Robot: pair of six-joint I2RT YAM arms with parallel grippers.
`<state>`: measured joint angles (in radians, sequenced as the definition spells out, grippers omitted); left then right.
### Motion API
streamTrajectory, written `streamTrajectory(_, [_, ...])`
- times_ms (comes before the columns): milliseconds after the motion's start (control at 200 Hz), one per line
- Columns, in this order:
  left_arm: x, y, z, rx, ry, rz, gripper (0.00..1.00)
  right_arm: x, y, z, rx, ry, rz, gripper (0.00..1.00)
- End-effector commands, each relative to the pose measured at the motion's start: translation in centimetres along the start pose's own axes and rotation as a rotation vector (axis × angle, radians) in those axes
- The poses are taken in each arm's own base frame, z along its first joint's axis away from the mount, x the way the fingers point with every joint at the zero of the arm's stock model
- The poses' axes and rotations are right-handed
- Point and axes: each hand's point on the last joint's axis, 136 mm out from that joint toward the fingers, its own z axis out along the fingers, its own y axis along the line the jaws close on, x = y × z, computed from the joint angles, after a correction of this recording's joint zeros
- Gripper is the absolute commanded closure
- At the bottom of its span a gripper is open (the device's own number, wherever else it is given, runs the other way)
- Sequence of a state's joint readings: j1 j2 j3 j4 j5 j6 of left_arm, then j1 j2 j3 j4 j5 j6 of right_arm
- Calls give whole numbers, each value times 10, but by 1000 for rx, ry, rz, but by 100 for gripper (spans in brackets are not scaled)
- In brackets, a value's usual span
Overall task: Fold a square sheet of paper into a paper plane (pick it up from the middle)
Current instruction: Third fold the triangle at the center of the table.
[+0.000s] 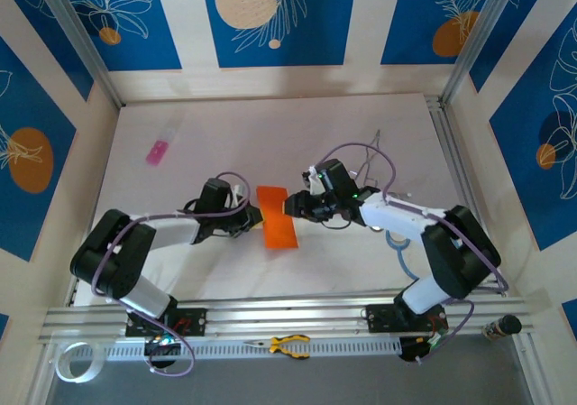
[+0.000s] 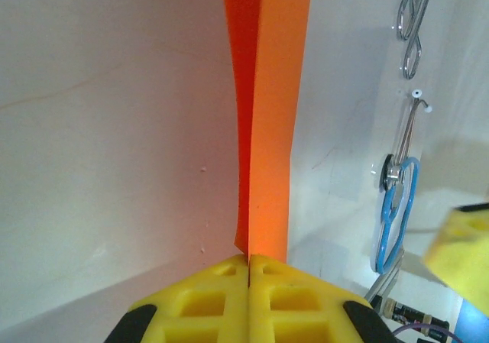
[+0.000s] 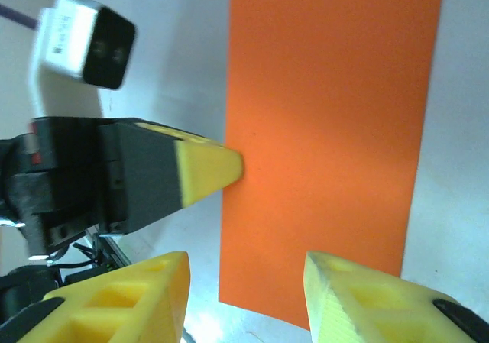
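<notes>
The square sheet of paper [image 1: 275, 217] is bright orange and shows as a narrow folded rectangle in the middle of the white table. My left gripper [image 1: 253, 221] comes at it from the left and is shut on its edge. In the left wrist view the paper [image 2: 269, 129] rises straight out of the closed left gripper [image 2: 249, 262], two layers meeting at a crease. My right gripper [image 1: 294, 208] sits at the paper's right side. In the right wrist view the right gripper [image 3: 244, 273] is open, its yellow fingertips [image 3: 174, 276] apart at the edge of the paper [image 3: 328, 121], gripping nothing.
A small pink object [image 1: 158, 152] lies at the far left of the table. Yellow-handled pliers [image 1: 288, 344] rest on the front rail. A blue stethoscope [image 2: 397, 213] lies by the right arm's base. Patterned walls close in the table on three sides.
</notes>
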<state>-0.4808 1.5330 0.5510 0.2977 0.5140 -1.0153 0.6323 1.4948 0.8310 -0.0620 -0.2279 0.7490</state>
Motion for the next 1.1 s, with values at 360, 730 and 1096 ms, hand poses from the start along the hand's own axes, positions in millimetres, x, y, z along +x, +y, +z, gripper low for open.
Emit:
streamTrajectory(360, [-4, -9, -7, 30, -43, -47, 100, 39, 45, 17, 244, -266, -1037, 52])
streamTrajectory(730, [-5, -8, -4, 37, -38, -61, 100, 67, 48, 64, 397, -284, -1284, 39])
streamTrajectory(1096, [-4, -7, -5, 21, -33, -54, 100, 66, 28, 56, 494, -309, -1285, 42])
